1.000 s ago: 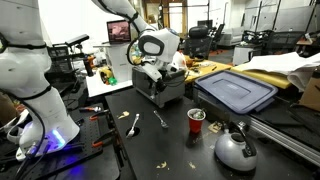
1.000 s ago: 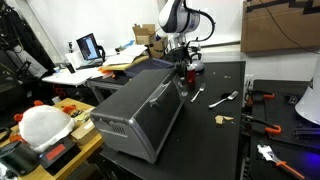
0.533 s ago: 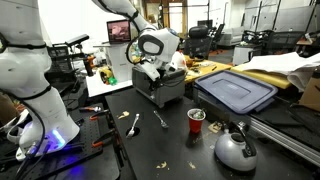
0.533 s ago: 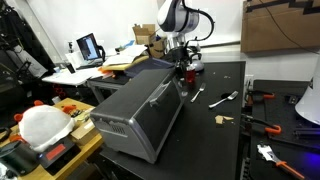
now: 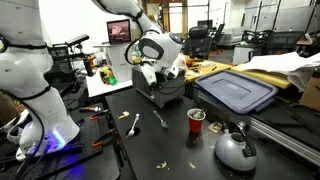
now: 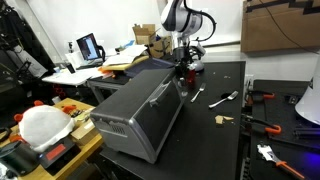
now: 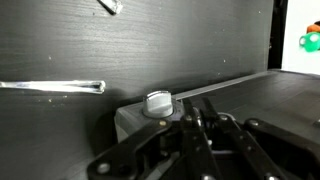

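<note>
A grey metal toaster oven shows in both exterior views (image 5: 168,92) (image 6: 140,112) on a black table. My gripper (image 5: 150,76) (image 6: 182,66) is at the oven's end, pressed close to its top corner. In the wrist view the fingers (image 7: 200,128) are drawn together with a part of the oven between them. They sit just right of a small silver knob (image 7: 158,103) on the oven's corner. I cannot tell whether the fingers touch the knob.
On the table near the oven are a red cup (image 5: 196,120), a metal kettle (image 5: 235,148), a spoon (image 5: 134,124) (image 6: 222,98) and another utensil (image 5: 160,119) (image 6: 197,96). A blue bin lid (image 5: 237,92) lies behind. A white robot (image 5: 30,85) stands beside the table.
The wrist has shifted and tilted slightly at the oven's end. The oven and the table things have not moved.
</note>
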You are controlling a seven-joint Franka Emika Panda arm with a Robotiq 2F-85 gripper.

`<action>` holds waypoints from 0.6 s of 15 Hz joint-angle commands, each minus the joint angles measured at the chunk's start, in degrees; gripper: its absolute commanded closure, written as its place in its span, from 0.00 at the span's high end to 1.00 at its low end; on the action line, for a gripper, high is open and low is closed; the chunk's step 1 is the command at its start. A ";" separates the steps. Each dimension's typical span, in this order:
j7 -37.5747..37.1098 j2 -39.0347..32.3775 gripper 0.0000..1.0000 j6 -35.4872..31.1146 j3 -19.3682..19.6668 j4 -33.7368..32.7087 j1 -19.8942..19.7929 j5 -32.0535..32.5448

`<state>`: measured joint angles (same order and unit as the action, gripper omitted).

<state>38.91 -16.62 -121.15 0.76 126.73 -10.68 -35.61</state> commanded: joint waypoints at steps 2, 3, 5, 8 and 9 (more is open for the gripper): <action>-0.36 -1.51 0.03 1.57 0.20 -0.26 -1.39 -6.18; -0.11 -1.78 0.03 2.07 0.23 -0.31 -1.64 -7.60; 0.42 -2.19 0.03 2.83 0.31 -0.23 -2.00 -10.07; 2.02 -3.12 0.03 4.78 0.21 -0.35 -2.79 -14.44; 2.57 -3.44 0.03 5.29 0.22 -0.37 -2.98 -15.79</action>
<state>39.86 -18.24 -117.71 1.49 127.16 -13.44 -45.31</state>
